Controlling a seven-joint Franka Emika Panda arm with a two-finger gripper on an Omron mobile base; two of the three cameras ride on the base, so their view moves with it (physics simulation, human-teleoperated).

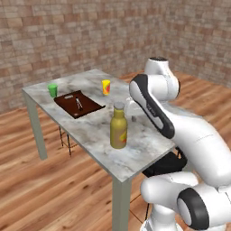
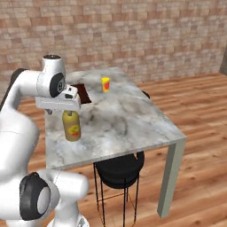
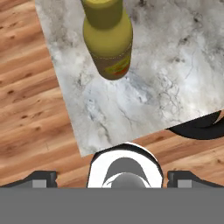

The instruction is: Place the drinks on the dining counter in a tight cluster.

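Drinks first: I can make out one of them, the tall yellow bottle with its grey cap, standing upright on the dining counter close to the near edge. From my left base camera, running left to right, I see a small green cup near the far left corner, then a dark brown cutting board with a small utensil lying on it, then a small yellow cup further back, and then the bottle in front of the arm's white upper link. The cups and the board sit well apart from the bottle.

From my right base camera the hand sits just above the bottle, and the wrist covers the cap. The yellow cup stands toward the far side of the marble top, and a black round stool is tucked beneath the near edge of the counter.

Through the hand camera I look down on the bottle, with its red-and-yellow label facing me, the marble slab under it and wood floor to the left. The gripper has its two dark fingertips spread wide, one at each bottom corner, and nothing sits between them. The bottle stands free, clear of both fingertips. A sliver of the stool shows past the counter edge at right.
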